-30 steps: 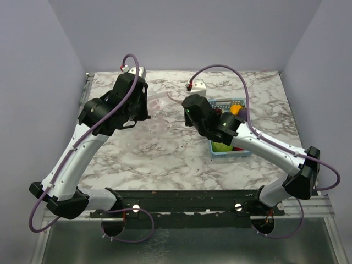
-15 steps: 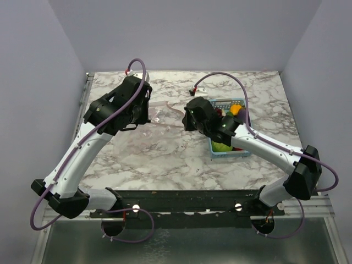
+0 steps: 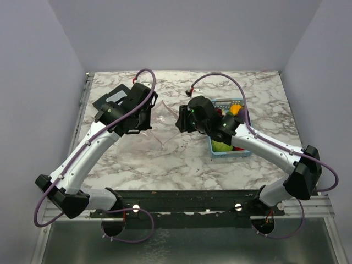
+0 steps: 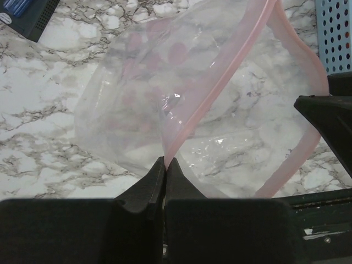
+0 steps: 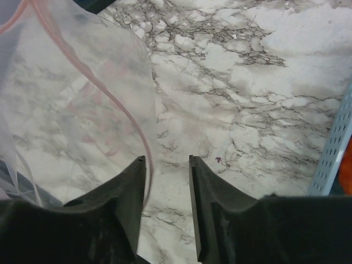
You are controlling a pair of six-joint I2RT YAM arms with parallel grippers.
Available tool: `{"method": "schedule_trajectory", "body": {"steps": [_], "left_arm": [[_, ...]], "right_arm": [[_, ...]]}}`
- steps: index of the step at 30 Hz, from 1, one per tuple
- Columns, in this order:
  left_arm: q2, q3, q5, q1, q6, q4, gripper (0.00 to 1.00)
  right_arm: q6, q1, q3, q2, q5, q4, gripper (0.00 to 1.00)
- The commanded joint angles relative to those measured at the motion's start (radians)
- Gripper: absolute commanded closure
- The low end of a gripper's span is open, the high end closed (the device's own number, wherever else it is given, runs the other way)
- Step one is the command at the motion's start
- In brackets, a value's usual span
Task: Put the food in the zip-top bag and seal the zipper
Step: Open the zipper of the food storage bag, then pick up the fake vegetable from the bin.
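Pink zipper (image 4: 217, 82) tight in the left hand (image 4: 165, 163); right hand (image 5: 165, 165) narrowly agape (zipper beside one finger, ungripped).

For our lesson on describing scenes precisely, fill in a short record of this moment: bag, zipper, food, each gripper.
zip-top bag: clear, mouth open, no food seen inside
zipper: pink strip, unsealed
food: in the light-blue basket, right of the bag
left gripper: shut on the zipper
right gripper: open, at the bag's edge
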Motion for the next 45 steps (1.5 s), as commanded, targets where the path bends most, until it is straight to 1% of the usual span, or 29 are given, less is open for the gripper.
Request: {"method": "schedule_trajectory", "body": {"steps": [1, 5, 9, 12, 19, 25, 28, 30, 34, 45], "left_arm": [[-0.002, -0.027, -0.009, 0.004, 0.012, 0.035, 1.00], [0.006, -0.034, -0.005, 0.004, 0.012, 0.048, 1.00], [0.013, -0.035, 0.003, 0.004, 0.011, 0.058, 1.00], [0.018, -0.033, 0.011, 0.004, 0.012, 0.064, 1.00], [0.029, -0.028, 0.016, 0.004, 0.013, 0.076, 1.00], [0.029, -0.027, 0.023, 0.005, 0.014, 0.082, 1.00], [0.025, -0.028, 0.027, 0.004, 0.014, 0.083, 1.00], [0.021, -0.030, 0.027, 0.004, 0.013, 0.083, 1.00], [0.009, -0.038, 0.032, 0.005, 0.010, 0.083, 1.00], [-0.025, -0.064, 0.043, 0.004, 0.020, 0.090, 1.00]], "right_arm": [[-0.021, -0.006, 0.046, -0.038, -0.047, -0.006, 0.52], [-0.035, -0.005, 0.075, -0.076, -0.043, -0.038, 0.41], [-0.051, -0.005, 0.101, -0.123, -0.007, -0.090, 0.36], [-0.073, -0.007, 0.121, -0.153, 0.055, -0.145, 0.33], [-0.131, -0.030, 0.120, -0.221, 0.222, -0.248, 0.22], [-0.170, -0.119, 0.106, -0.255, 0.270, -0.318, 0.18], [-0.183, -0.182, 0.080, -0.271, 0.272, -0.329, 0.14], [-0.197, -0.228, 0.052, -0.279, 0.261, -0.323, 0.11], [-0.188, -0.324, -0.007, -0.279, 0.226, -0.319, 0.10], [-0.131, -0.515, -0.145, -0.256, 0.212, -0.263, 0.02]]}}
